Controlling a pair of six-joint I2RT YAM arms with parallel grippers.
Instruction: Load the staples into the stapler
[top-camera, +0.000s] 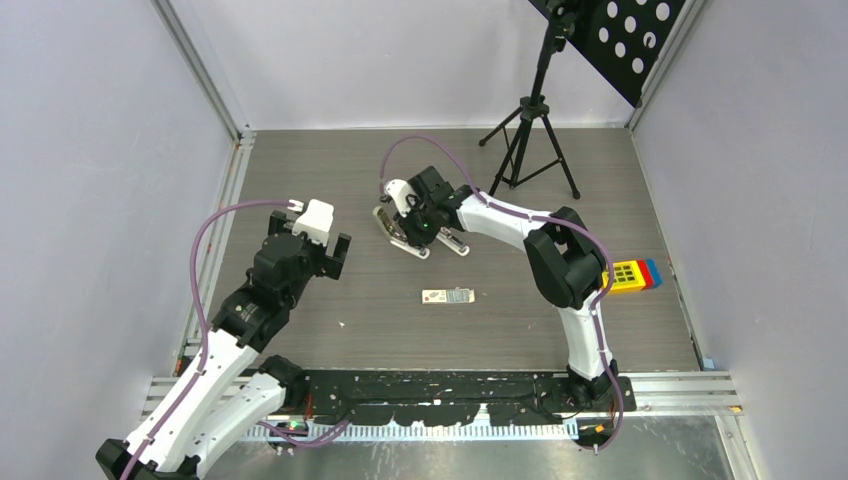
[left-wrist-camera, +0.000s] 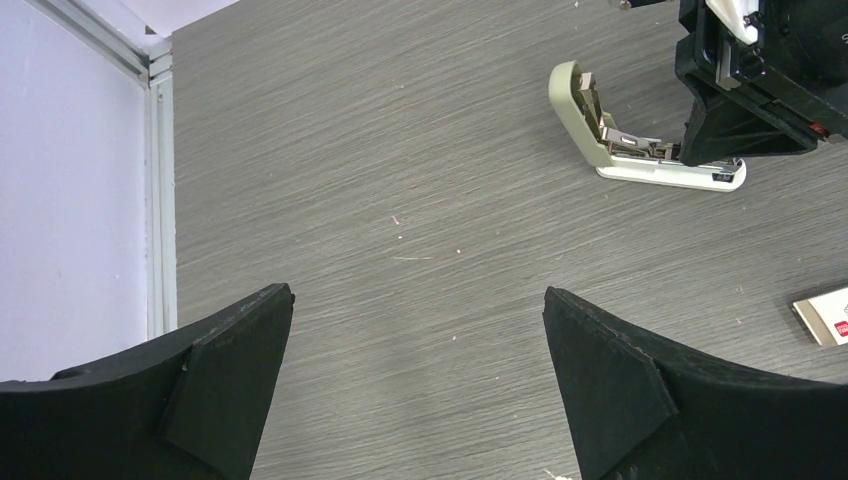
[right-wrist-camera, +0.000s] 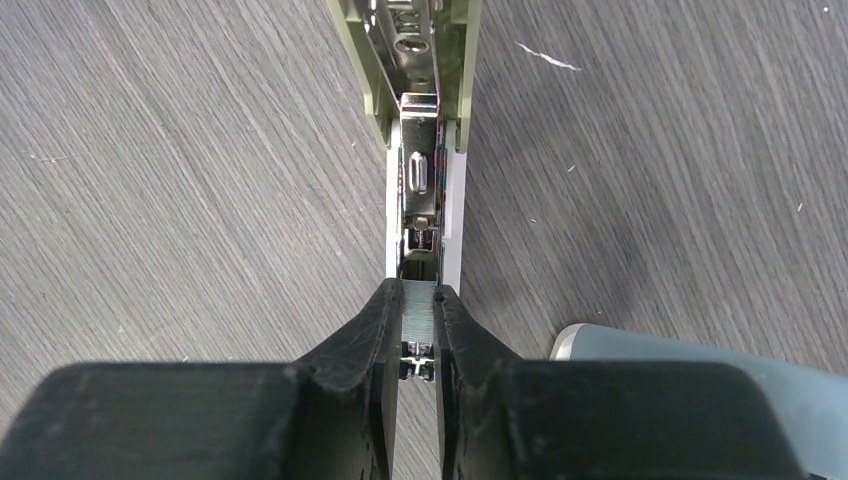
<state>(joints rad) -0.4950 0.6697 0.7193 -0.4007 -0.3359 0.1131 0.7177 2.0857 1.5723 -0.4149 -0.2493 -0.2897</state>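
A pale green stapler (top-camera: 390, 224) lies opened up on the grey table, its metal magazine channel (right-wrist-camera: 419, 175) bare. My right gripper (top-camera: 413, 228) hangs right over it and is shut on a silvery-grey staple strip (right-wrist-camera: 420, 312), held at the near end of the channel, seen in the right wrist view (right-wrist-camera: 420, 295). The small white staple box (top-camera: 447, 296) with a reddish mark lies flat nearer the front. My left gripper (top-camera: 338, 256) is open and empty, left of the stapler; its view (left-wrist-camera: 418, 295) shows the stapler (left-wrist-camera: 640, 160) and the box (left-wrist-camera: 825, 316) at the right edge.
A second, grey-blue stapler (right-wrist-camera: 690, 358) lies just right of the open one (top-camera: 455, 243). A black tripod (top-camera: 528, 130) stands at the back. A yellow, blue and red block (top-camera: 632, 274) sits at the right. Aluminium rails border the table on the left (left-wrist-camera: 160, 180).
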